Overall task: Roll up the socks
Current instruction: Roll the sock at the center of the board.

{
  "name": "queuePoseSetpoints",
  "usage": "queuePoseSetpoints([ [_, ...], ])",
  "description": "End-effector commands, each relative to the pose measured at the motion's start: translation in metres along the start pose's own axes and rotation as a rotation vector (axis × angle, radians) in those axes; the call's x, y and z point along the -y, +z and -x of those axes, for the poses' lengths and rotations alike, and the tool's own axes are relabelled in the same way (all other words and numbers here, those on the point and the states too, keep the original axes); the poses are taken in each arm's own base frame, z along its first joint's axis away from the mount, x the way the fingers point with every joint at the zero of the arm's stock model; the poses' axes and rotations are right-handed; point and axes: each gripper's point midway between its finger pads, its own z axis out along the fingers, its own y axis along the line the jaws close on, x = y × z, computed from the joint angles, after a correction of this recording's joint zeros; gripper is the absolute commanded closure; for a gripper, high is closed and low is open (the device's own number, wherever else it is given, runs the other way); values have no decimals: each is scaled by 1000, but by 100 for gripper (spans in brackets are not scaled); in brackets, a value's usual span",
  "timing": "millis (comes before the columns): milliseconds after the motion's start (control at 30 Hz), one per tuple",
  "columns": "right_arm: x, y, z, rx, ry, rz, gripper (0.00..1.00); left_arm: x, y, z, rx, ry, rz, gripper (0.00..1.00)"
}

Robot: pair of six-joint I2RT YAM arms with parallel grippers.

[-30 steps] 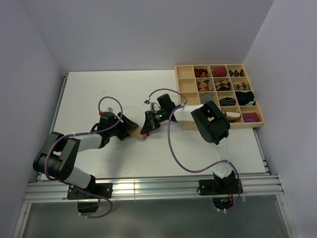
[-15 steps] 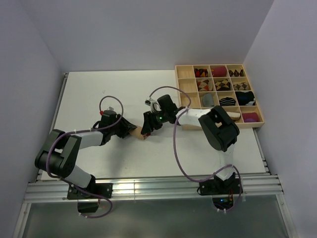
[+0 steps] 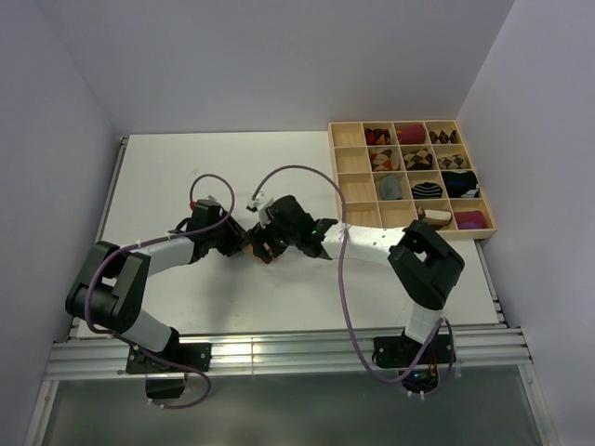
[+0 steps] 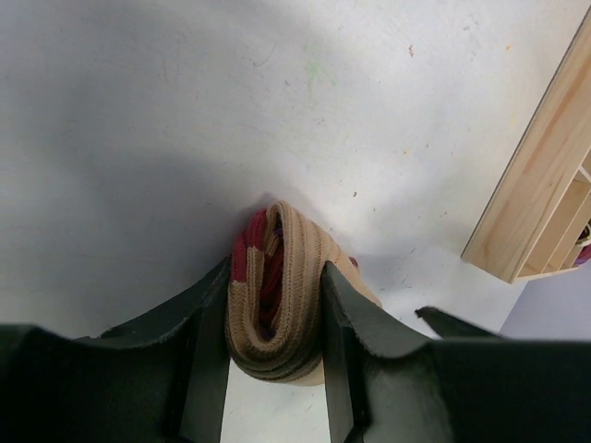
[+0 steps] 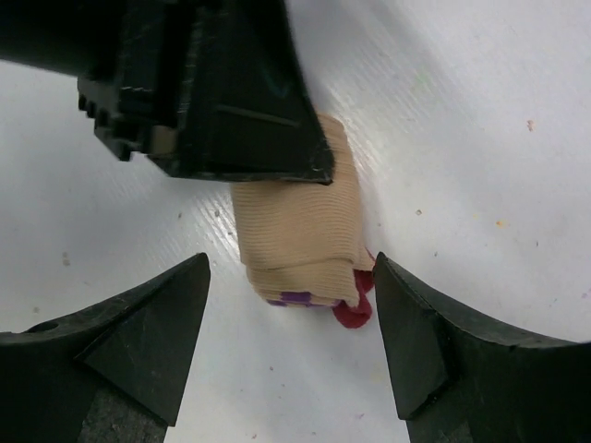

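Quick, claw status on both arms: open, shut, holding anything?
Left claw: closed on the rolled beige sock.
Right claw: open around the sock's end, holding nothing.

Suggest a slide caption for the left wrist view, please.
Left pincer grips the rolled beige sock on the white table.
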Motion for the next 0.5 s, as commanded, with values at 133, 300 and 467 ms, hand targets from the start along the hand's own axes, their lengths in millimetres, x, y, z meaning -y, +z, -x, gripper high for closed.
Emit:
queuePoseSetpoints([
  [133,-3,16,15,54,-239,-214,21,-15,-1,-6,-37,27,85,64],
  [300,-17,31,5,42,-287,-217,21,-14,2,-8,-53,21,85,65],
  [467,-18,42,-7,23,-320,-244,21,-14,3,-10,-64,13,83,65],
])
